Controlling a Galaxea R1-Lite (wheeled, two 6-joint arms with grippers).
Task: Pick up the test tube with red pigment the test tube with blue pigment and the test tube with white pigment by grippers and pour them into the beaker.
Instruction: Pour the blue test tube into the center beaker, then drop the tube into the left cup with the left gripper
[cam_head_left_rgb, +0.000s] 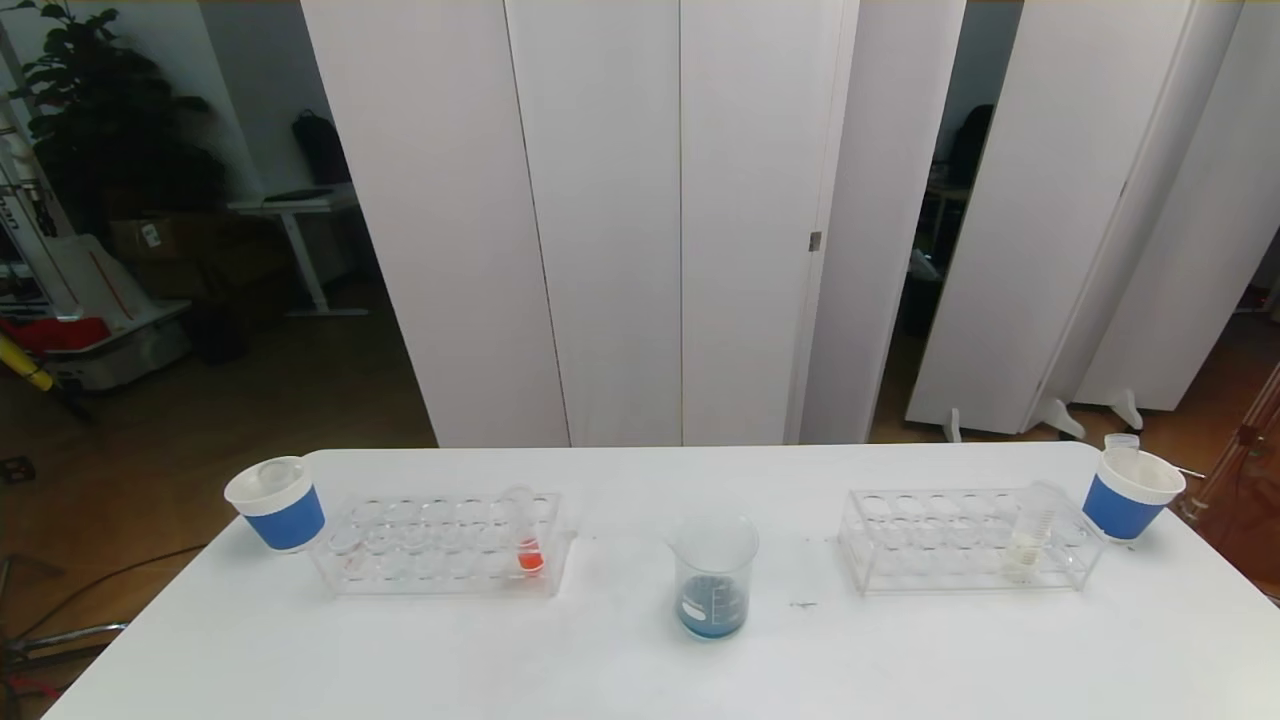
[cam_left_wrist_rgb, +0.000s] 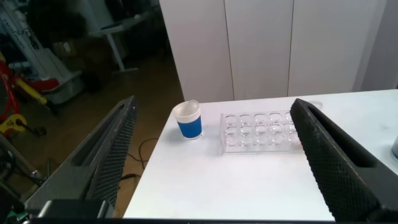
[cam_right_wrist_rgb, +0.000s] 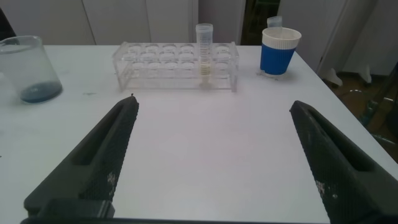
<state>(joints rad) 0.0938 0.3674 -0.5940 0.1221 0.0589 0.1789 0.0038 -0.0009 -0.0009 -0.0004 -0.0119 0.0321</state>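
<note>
Right gripper (cam_right_wrist_rgb: 211, 162) spread wide and empty low over the table (cam_head_left_rgb: 640, 670), beaker (cam_head_left_rgb: 712, 577) with blue liquid well ahead at centre, white-pigment tube (cam_right_wrist_rgb: 204, 54) upright in the right rack (cam_right_wrist_rgb: 176, 65), left gripper (cam_left_wrist_rgb: 211, 168) likewise splayed, far from the left rack (cam_left_wrist_rgb: 261, 132).

Beaker (cam_right_wrist_rgb: 28, 68) cut off at nine o'clock in right wrist view, left rack (cam_left_wrist_rgb: 261, 132) partly hidden behind a gripper finger (cam_left_wrist_rgb: 336, 168), tube there unseen.

On the white surface (cam_head_left_rgb: 620, 660) the clear beaker (cam_head_left_rgb: 712, 575) stands upright holding shallow blue liquid, the red-pigment tube (cam_head_left_rgb: 524, 543) upright in a rack to its left, the white-pigment tube (cam_head_left_rgb: 1030, 540) upright in another to its right.
</note>
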